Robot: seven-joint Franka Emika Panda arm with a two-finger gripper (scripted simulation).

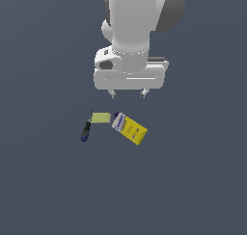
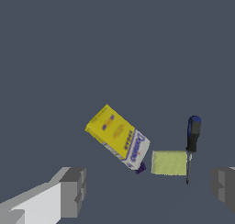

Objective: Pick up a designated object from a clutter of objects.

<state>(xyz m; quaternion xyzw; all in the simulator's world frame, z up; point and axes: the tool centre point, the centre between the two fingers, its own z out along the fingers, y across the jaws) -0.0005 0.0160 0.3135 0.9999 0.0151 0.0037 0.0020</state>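
Note:
The designated object, a tiny dark purple lump, peeks out at the white-and-blue end of the yellow box, between the box and the pale green pad. In the exterior view only a dark sliver of it shows at the box's upper corner. The slim black-and-blue tool lies beside the pad. My gripper hangs open well above this clutter, nothing between its fingers.
The tool lies on the exterior view's left of the pad. All the things sit close together on a plain dark grey floor.

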